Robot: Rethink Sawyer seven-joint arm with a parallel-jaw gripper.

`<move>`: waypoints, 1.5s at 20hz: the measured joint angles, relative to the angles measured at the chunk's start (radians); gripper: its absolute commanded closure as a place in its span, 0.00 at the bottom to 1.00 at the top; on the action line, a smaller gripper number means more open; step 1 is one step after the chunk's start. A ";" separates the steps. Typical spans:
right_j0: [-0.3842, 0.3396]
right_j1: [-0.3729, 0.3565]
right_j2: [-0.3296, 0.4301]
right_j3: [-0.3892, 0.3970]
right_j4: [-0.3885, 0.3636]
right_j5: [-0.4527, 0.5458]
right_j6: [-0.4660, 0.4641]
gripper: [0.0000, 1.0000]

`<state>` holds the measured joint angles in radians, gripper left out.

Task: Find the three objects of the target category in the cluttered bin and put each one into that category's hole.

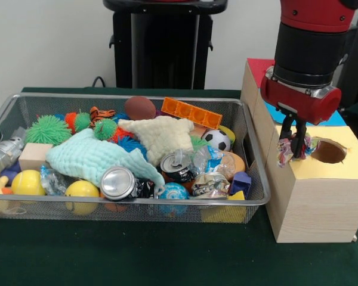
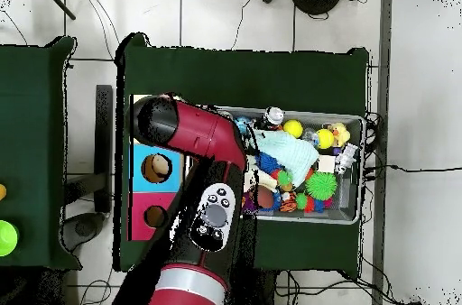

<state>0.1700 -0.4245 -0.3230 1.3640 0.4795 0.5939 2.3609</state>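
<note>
The wire-mesh bin (image 1: 137,205) lies on the green table, also in the overhead view (image 2: 356,121). In it the mint-green knit cloth (image 1: 92,158) lies over the balls and the cream knit cloth (image 1: 161,134) lies behind it. My gripper (image 1: 295,149) hangs over the pale wooden box, shut on the white polka-dot cloth (image 1: 285,152), just left of the yellow-faced hole (image 1: 328,152). In the overhead view the arm (image 2: 194,134) hides the gripper and the yellow hole.
The bin also holds metal cans (image 1: 118,182), yellow balls (image 1: 28,182), spiky green balls (image 1: 48,129), a soccer ball (image 1: 216,140), an orange brick (image 1: 191,111) and a wooden block (image 1: 34,156). The blue-faced hole (image 2: 156,168) and red-faced hole (image 2: 153,217) lie behind the yellow one.
</note>
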 measured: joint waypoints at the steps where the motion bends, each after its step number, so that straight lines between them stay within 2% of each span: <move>1: 0.002 0.000 -0.001 0.003 0.004 -0.005 0.000 1.00; 20: 0.071 0.006 -0.006 0.025 0.075 -0.022 0.000 1.00; 30: 0.096 0.043 -0.006 0.040 0.101 -0.031 0.000 1.00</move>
<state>0.2660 -0.3813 -0.3288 1.4037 0.5805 0.5634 2.3609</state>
